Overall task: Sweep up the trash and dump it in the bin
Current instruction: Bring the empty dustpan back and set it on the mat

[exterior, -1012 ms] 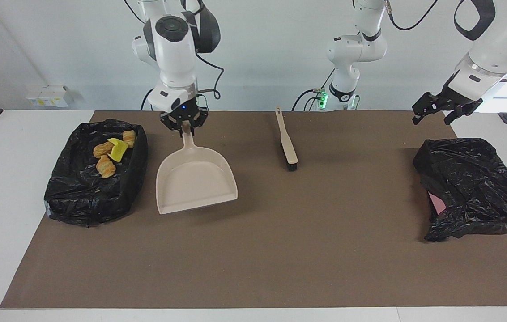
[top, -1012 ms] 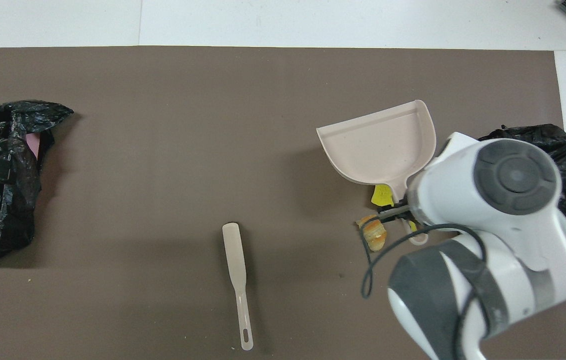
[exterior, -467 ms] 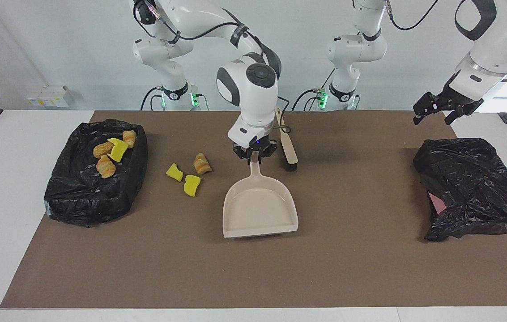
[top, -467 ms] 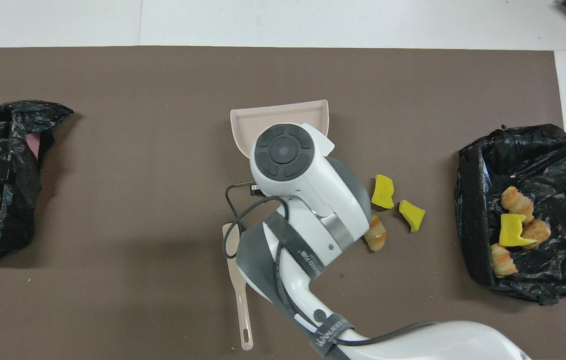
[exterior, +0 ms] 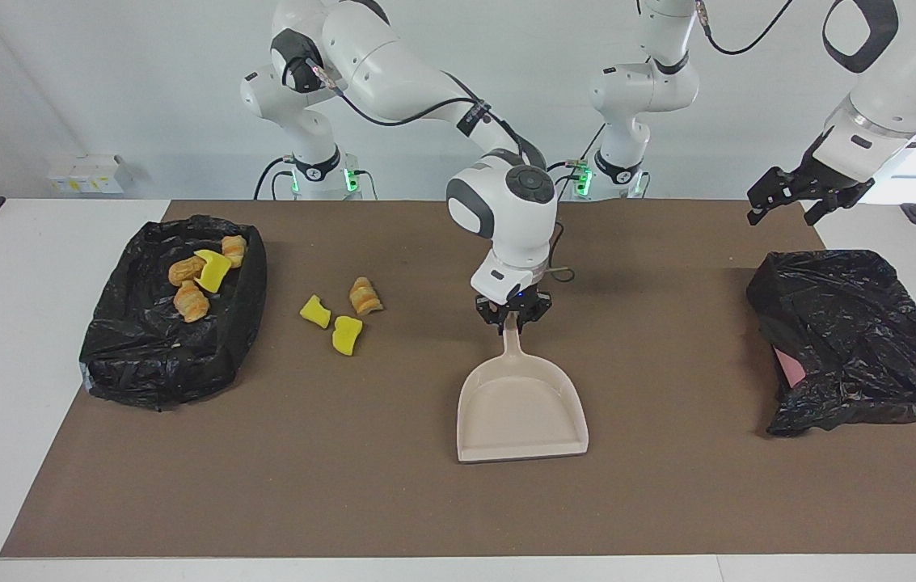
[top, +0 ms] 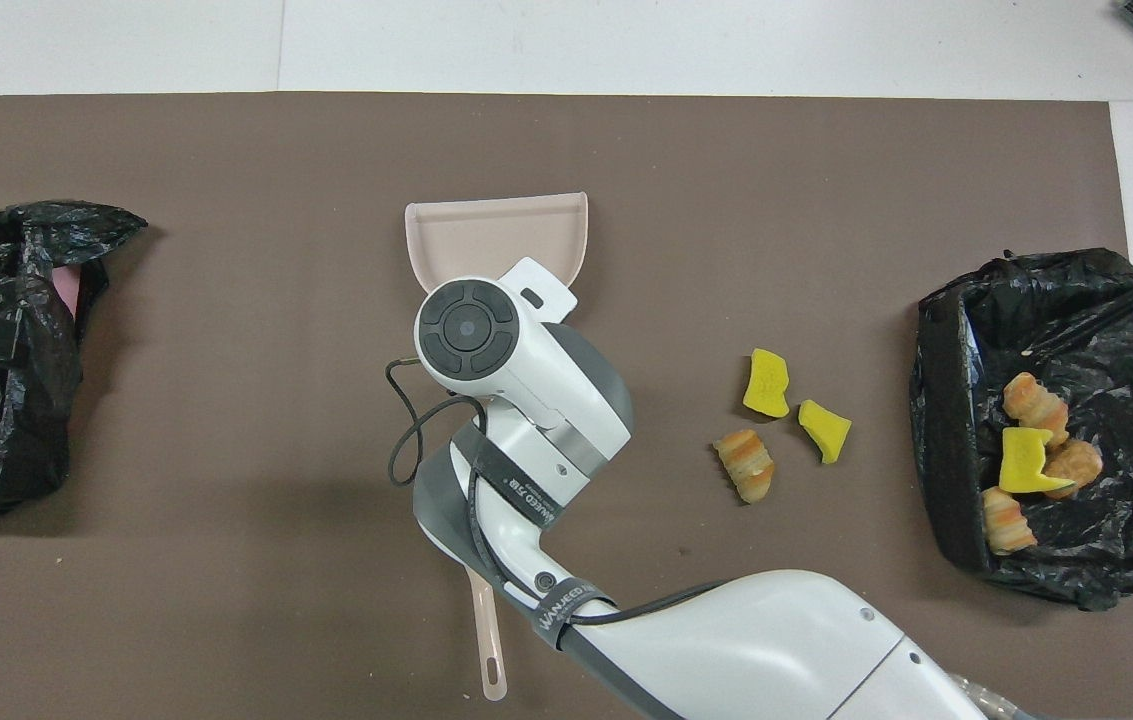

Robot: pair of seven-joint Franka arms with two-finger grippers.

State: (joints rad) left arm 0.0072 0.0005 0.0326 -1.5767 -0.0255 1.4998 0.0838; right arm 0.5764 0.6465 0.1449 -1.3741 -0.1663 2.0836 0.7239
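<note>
So the right gripper [exterior: 513, 316] is clamped on the handle of the beige dustpan [exterior: 522, 412], pan sitting around the middle of the brown mat [exterior: 425, 509], mouth facing the mat's edge away from the robots. Left gripper [exterior: 789, 200] is parked up over the black bag at the left arm's end, jaws wide open with nothing in them, just waiting.

Three loose scraps [exterior: 342, 315] sit on the mat: two yellow sponge chunks and a croissant-looking piece, just beside the black-bagged bin [exterior: 142, 364] at the right arm's end. Four more are already inside it.

Handling guess: they look light and squishy, so they'd roll or bounce if shoved fast. I wouldn't pinch them, better to push them from the side with the brush [top: 488, 640], taken by its thin handle.
</note>
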